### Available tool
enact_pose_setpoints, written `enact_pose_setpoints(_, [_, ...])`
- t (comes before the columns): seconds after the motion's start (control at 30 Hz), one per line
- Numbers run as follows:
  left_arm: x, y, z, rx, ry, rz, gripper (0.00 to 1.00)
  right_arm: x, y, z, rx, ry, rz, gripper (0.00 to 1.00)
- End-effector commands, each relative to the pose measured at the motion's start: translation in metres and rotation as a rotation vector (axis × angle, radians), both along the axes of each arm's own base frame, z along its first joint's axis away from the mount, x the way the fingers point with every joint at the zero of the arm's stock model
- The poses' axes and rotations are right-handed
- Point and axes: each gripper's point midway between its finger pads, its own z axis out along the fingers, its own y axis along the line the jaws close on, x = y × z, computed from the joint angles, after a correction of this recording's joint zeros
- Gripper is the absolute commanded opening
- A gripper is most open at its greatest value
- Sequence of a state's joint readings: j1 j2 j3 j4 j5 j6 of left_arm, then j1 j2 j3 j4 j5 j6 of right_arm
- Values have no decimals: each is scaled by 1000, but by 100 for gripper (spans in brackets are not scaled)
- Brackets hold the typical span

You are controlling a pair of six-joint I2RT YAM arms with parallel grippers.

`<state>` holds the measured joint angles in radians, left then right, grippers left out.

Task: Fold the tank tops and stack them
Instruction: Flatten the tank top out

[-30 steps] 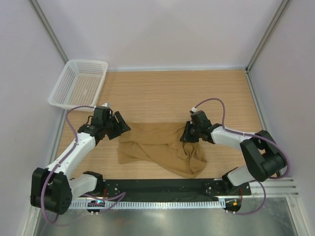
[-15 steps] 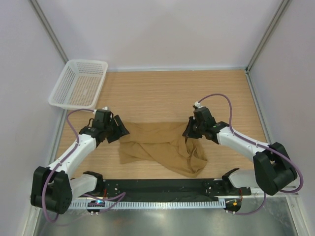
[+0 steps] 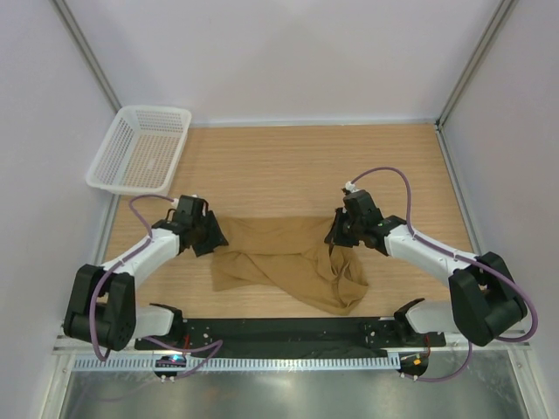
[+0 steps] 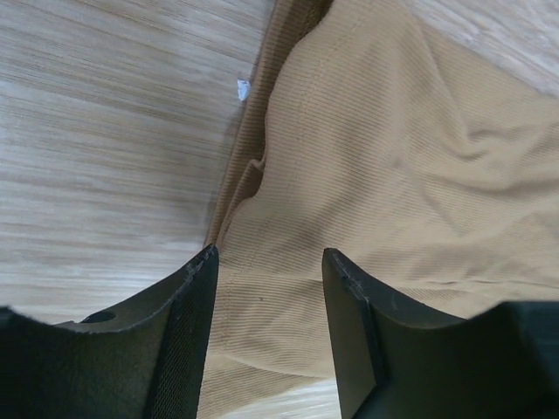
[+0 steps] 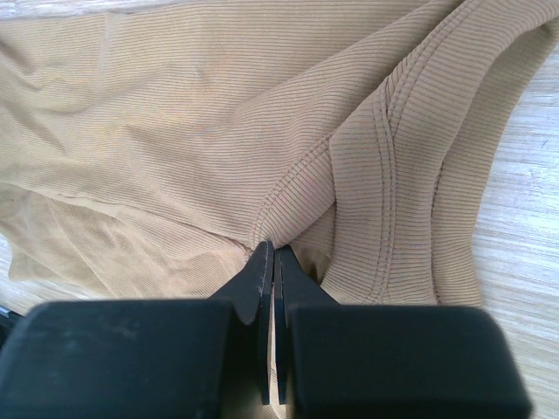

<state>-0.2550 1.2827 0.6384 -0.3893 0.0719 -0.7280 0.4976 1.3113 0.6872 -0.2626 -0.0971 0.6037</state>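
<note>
Top external view: the top (image 3: 279,255) lies crumpled on the table (image 3: 288,166). The right gripper (image 3: 339,237) pinches its 3 o'clock seam; the left gripper (image 3: 210,237), jaws apart, straddles its 9 o'clock edge, likely to stretch it flat.

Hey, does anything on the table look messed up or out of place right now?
The tank top lies rumpled, not flat: its near-right part is bunched in folds. A tiny white speck sits on the table beside its edge. Nothing looks damaged.
</note>
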Motion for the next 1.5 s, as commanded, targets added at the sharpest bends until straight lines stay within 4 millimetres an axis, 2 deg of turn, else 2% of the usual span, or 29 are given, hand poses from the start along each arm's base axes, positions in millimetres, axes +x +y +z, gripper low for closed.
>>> enact_pose_setpoints(0.0, [12,-1,-2,4,-40,-8,52,10,4,12,13,-49,10,1])
enact_pose_setpoints(0.2, [14,-6,-1,-13,-46,-30,14,10,4,12,12,-51,9,1])
enact_pose_setpoints(0.23, [14,-6,1,-13,-55,-32,3,10,4,13,13,-53,12,1])
enact_pose_setpoints(0.27, [16,-5,3,-10,-64,-27,0,10,4,14,15,-53,12,1])
enact_pose_setpoints(0.43, [20,-1,22,-3,-115,-9,0,10,1,20,-1,-74,11,1])
enact_pose_setpoints(0.63, [20,3,60,-9,-201,18,0,16,0,31,-19,-96,16,1])
enact_pose_setpoints(0.77, [18,2,87,-33,-266,16,0,21,-2,49,-26,-133,11,1])
enact_pose_setpoints(1.0, [14,2,122,-59,-330,12,0,21,-6,72,-29,-183,18,1])
enact_pose_setpoints(1.17, [11,3,137,-63,-356,14,0,21,-10,87,-42,-216,20,1])
enact_pose_setpoints(1.33, [10,4,144,-63,-372,18,0,23,-10,102,-33,-260,23,2])
enact_pose_setpoints(1.47, [11,4,147,-62,-379,16,0,25,-9,107,-35,-263,26,2])
